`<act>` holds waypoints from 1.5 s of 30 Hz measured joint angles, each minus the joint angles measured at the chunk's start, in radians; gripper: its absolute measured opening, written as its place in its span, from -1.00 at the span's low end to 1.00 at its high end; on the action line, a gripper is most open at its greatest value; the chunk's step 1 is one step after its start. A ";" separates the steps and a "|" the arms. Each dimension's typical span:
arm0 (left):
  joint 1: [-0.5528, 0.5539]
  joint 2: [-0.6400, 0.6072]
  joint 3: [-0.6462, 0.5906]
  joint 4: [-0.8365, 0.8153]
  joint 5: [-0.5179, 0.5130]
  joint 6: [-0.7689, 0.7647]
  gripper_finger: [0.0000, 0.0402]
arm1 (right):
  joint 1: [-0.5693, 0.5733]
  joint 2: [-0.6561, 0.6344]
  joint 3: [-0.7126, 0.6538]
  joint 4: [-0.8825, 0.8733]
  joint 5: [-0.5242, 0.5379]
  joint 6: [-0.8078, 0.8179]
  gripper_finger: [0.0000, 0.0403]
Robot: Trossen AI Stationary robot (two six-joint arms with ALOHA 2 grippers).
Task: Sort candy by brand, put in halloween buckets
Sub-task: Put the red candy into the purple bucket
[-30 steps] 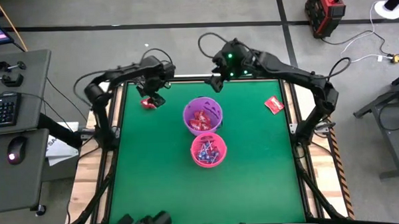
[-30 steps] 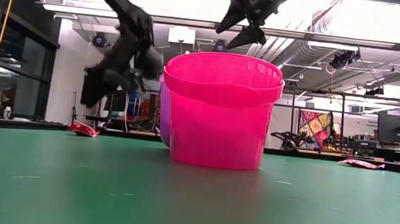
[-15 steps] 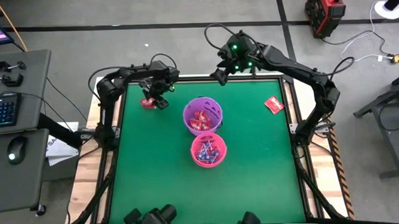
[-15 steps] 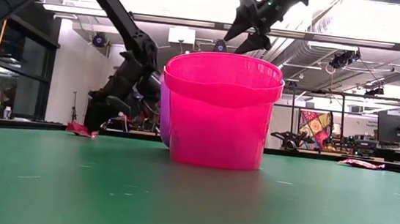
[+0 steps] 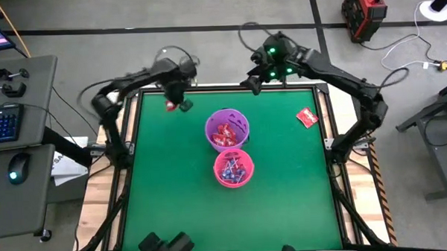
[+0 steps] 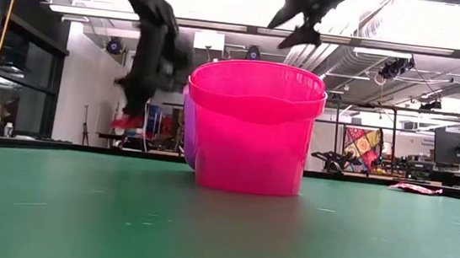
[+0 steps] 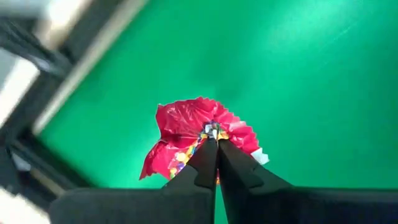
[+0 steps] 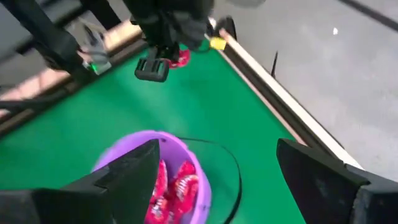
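The left claw (image 5: 179, 102) is pinched tight on a red candy packet (image 7: 198, 134), fingers pressed together on its crinkled edge, and the packet hangs clear above the green desk (image 5: 173, 187). In the high view it sits to the far-left of the purple bucket (image 5: 226, 128), near the desk's far-left corner. In the low view the red packet (image 6: 127, 121) dangles off the surface, left of the pink bucket (image 6: 252, 124).

The right claw (image 5: 256, 79) hovers over the far edge of the desk, just beyond the purple bucket, fingers spread wide and holding nothing. Its own camera looks down into that bucket, where red packets (image 8: 174, 190) lie inside.

The pink bucket (image 5: 233, 168) stands just on the near side of the purple one, the two rims touching or nearly so, with blue-headed lollipops (image 5: 232, 170) in it. One more red packet (image 5: 307, 117) lies flat on the desk, well to the right of the purple bucket.
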 joint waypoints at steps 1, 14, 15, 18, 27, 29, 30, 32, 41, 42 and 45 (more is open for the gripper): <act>-0.008 -0.054 0.000 0.035 0.023 -0.016 -1.00 | 0.001 -0.018 0.000 0.000 -0.001 0.007 0.57; -0.385 -0.420 -0.124 0.601 0.241 -0.164 -1.00 | 0.078 -0.164 0.000 -0.029 0.099 0.214 0.57; -0.415 -0.406 -0.138 0.617 0.213 -0.167 -1.00 | 0.092 -0.164 0.000 -0.040 0.110 0.238 0.57; -0.483 -0.359 -0.163 0.660 0.140 -0.167 -0.97 | 0.140 -0.162 0.000 -0.086 0.146 0.289 0.57; -0.537 -0.267 -0.164 0.643 0.182 -0.111 -0.42 | 0.280 -0.161 0.000 -0.244 0.312 0.480 0.57; -0.537 -0.277 -0.164 0.622 0.185 -0.093 -0.25 | 0.302 -0.161 -0.013 -0.276 0.354 0.505 0.57; -0.533 -0.287 -0.164 0.602 0.190 -0.091 -0.18 | 0.312 -0.161 -0.026 -0.288 0.367 0.512 0.57; -0.518 -0.316 -0.164 0.557 0.230 -0.091 -0.05 | 0.322 -0.161 -0.059 -0.321 0.395 0.560 0.57; -0.444 -0.539 -0.163 0.532 0.260 -0.099 0.12 | 0.039 -0.086 -0.406 -0.474 0.264 0.571 0.57; -0.434 -0.566 -0.162 0.549 0.256 -0.099 0.12 | -0.015 -0.063 -0.437 -0.472 0.258 0.529 0.57; -0.418 -0.628 -0.162 0.568 0.206 -0.129 0.12 | -0.156 0.026 -0.505 -0.474 0.285 0.409 0.57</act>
